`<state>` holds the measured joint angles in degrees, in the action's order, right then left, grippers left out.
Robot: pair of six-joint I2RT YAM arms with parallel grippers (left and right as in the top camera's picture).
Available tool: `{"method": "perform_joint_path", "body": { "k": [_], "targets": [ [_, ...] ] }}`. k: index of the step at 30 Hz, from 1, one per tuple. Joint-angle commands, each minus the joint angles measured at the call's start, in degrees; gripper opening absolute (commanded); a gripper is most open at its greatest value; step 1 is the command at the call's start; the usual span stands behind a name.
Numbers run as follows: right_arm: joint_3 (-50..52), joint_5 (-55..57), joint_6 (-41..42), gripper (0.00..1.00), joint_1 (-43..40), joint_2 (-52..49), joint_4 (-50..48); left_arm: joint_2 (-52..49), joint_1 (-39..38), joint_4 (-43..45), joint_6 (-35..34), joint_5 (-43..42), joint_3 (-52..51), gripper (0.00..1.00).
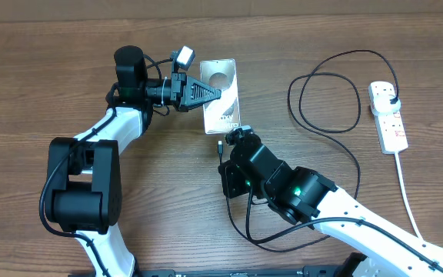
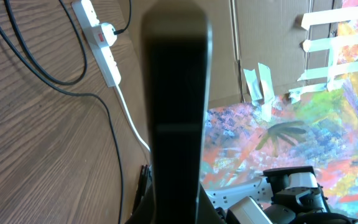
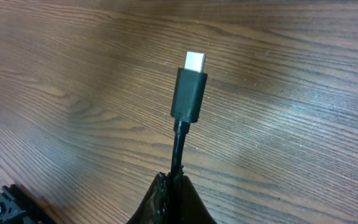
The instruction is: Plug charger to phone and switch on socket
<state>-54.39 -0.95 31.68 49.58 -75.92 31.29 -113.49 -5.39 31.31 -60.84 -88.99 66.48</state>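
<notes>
My left gripper (image 1: 210, 92) is shut on the phone (image 1: 228, 104) and holds it tilted above the table, silvery side up. In the left wrist view the phone (image 2: 176, 106) shows edge-on as a dark slab between my fingers. My right gripper (image 1: 231, 138) sits just below the phone's lower end, shut on the black charger cable (image 3: 178, 155). The connector (image 3: 189, 93) sticks out upright with its silver tip bare. The cable loops (image 1: 329, 100) to a black plug (image 1: 391, 98) seated in the white socket (image 1: 389, 115) at the right, which also shows in the left wrist view (image 2: 101, 43).
The socket's white cord (image 1: 406, 192) runs down toward the table's front right. The black cable (image 1: 356, 165) trails across the wood between the socket and my right arm. A cardboard wall (image 2: 272, 37) and a painted sheet (image 2: 328, 124) lie beyond the table.
</notes>
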Motion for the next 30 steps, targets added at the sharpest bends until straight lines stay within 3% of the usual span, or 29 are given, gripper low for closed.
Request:
{"method": "perform_joint_path", "body": {
  "k": [1,30],
  "targets": [
    [-2.49,1.25,0.02,0.04,-0.55,0.04,0.07,0.57,0.0,0.24,1.79,-1.55,0.66,0.04],
    [-3.61,0.85,-0.02,0.04,-2.47,0.02,0.0,0.57,-0.33,-0.52,0.35,-1.53,0.66,0.04]
  ]
}}
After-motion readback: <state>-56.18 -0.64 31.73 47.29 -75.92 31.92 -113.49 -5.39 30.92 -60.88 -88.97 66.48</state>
